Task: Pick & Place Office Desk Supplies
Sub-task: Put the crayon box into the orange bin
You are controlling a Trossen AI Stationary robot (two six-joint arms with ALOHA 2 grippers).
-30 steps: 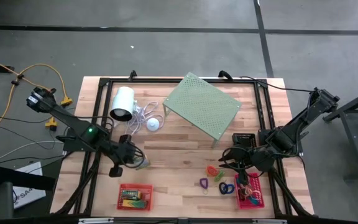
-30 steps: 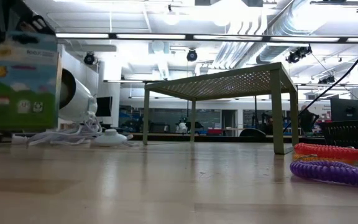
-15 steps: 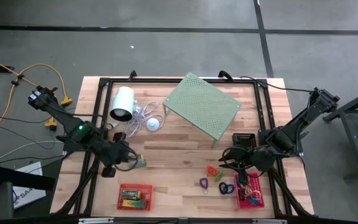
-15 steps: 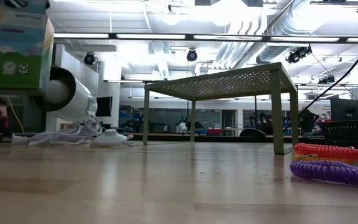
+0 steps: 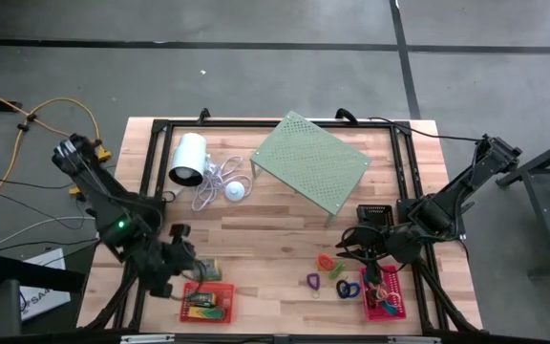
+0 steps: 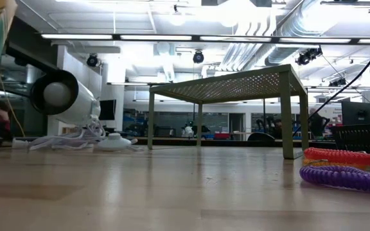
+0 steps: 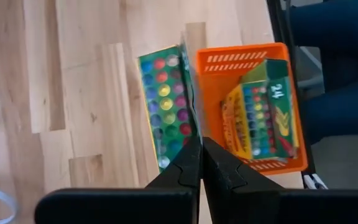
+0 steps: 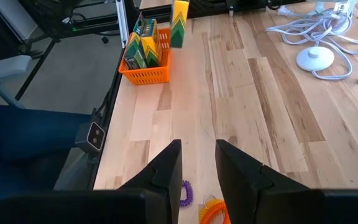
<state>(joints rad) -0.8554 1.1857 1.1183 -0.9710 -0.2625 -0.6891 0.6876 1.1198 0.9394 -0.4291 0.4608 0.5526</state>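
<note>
Green-yellow box (image 7: 166, 109) clenched on edge in the left gripper (image 7: 199, 163), hanging just beside the red basket (image 7: 272, 163) and its twin box (image 7: 260, 112), long axes parallel; right gripper (image 8: 197, 165) waits, fingers apart, far across the table.

Green shelf (image 6: 236, 86) stands mid-table; purple coil (image 6: 339, 176) (right foreground) lies before a red coil (image 6: 339, 154).
</note>
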